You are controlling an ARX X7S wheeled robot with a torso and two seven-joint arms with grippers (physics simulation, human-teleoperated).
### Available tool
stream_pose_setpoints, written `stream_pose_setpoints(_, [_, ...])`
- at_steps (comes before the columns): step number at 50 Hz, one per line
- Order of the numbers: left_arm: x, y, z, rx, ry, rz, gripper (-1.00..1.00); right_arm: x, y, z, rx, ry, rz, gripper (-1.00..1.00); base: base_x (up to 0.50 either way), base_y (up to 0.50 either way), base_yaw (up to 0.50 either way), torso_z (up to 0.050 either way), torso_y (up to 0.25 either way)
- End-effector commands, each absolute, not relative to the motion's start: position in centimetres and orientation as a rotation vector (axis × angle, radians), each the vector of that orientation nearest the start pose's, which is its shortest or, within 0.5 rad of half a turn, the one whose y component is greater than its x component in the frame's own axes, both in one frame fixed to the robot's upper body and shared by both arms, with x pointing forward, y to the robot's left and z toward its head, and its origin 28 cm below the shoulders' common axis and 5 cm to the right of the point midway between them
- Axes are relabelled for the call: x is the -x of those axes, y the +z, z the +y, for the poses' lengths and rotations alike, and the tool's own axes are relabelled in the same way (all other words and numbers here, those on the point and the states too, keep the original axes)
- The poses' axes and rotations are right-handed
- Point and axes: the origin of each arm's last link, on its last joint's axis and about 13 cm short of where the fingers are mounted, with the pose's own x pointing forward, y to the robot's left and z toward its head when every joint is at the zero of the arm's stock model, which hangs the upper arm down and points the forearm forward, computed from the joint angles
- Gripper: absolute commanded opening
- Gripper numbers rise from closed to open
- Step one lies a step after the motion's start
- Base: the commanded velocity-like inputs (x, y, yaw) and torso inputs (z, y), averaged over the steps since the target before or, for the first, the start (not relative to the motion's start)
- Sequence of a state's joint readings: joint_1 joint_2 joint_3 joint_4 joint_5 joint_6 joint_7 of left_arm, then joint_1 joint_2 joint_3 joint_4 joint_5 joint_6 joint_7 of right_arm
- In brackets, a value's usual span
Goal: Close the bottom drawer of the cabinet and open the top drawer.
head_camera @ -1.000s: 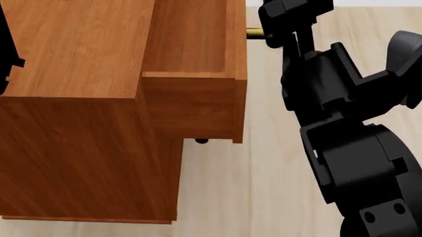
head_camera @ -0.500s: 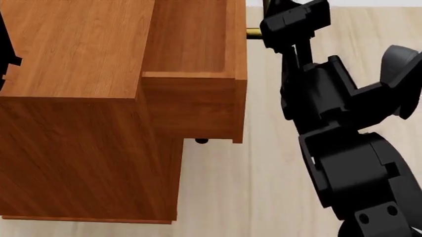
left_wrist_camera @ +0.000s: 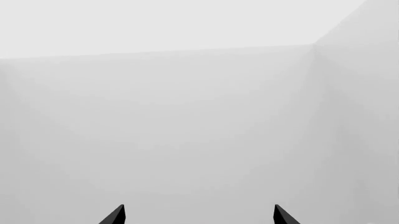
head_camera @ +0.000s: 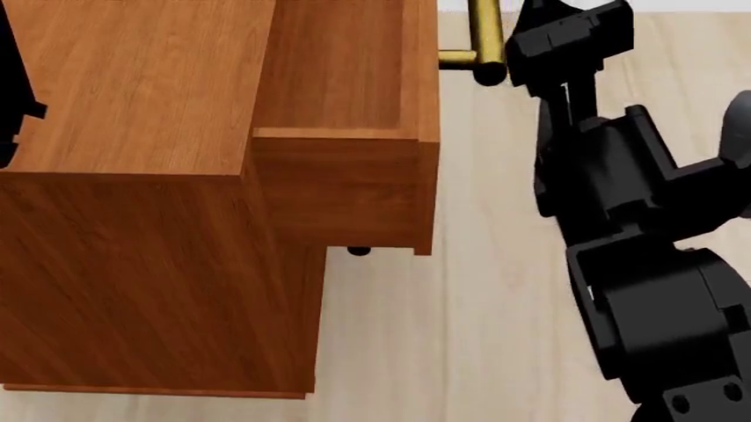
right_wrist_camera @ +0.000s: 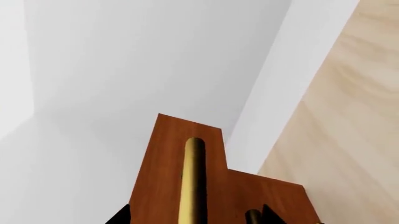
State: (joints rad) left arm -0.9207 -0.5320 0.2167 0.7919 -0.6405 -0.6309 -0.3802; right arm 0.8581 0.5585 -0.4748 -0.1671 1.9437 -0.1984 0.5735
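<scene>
The reddish-brown cabinet (head_camera: pixel 141 88) fills the left of the head view. Its top drawer (head_camera: pixel 340 79) stands pulled out, its empty box showing, with the brass bar handle (head_camera: pixel 484 35) on its front. My right gripper (head_camera: pixel 522 61) is right beside that handle. In the right wrist view my right gripper (right_wrist_camera: pixel 196 217) is open, its fingertips (right_wrist_camera: pixel 121 217) standing apart on either side of the handle (right_wrist_camera: pixel 192 182) without touching it. My left gripper (left_wrist_camera: pixel 198 217) is open and empty, facing a white wall. The bottom drawer is hidden under the open top drawer.
A small dark knob (head_camera: pixel 358 251) shows under the open drawer. Pale wooden floor (head_camera: pixel 470 334) lies in front of the cabinet. My right arm (head_camera: pixel 645 264) fills the right side of the head view. A sliver of my left arm (head_camera: pixel 12 88) shows at the left edge.
My right arm has moved to the right, away from the drawer front, and uncovered the brass handle. The top drawer has not moved.
</scene>
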Motion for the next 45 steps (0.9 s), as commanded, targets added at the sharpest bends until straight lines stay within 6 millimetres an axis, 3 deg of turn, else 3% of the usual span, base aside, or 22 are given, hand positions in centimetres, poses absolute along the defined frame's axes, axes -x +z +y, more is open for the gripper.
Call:
stream_pose_setpoints(1, [-22.3,31.3,21.5,-0.135,-0.223,-0.853,1.00,-29.0,27.2,-12.5,-1.252,0.251,-0.106,1.00,0.00,0.00,0.00,0.000,0.000])
stream_pose_setpoints(17, [-22.3,31.3,21.5,-0.131,-0.227,-0.855,1.00,-27.4,29.7,-13.3,-1.109,0.204,-0.187,1.00,0.00,0.00,0.00,0.000,0.000])
stream_pose_setpoints(32, [-22.3,31.4,21.5,-0.129,-0.228,-0.858,1.00,-27.3,32.3,-13.4,-0.710,0.140,-0.153,1.00,0.00,0.00,0.00,0.000,0.000])
stream_pose_setpoints(45, [-22.5,31.3,21.4,-0.124,-0.233,-0.856,1.00,-26.7,34.1,-14.0,-0.489,0.105,-0.120,1.00,0.00,0.00,0.00,0.000,0.000])
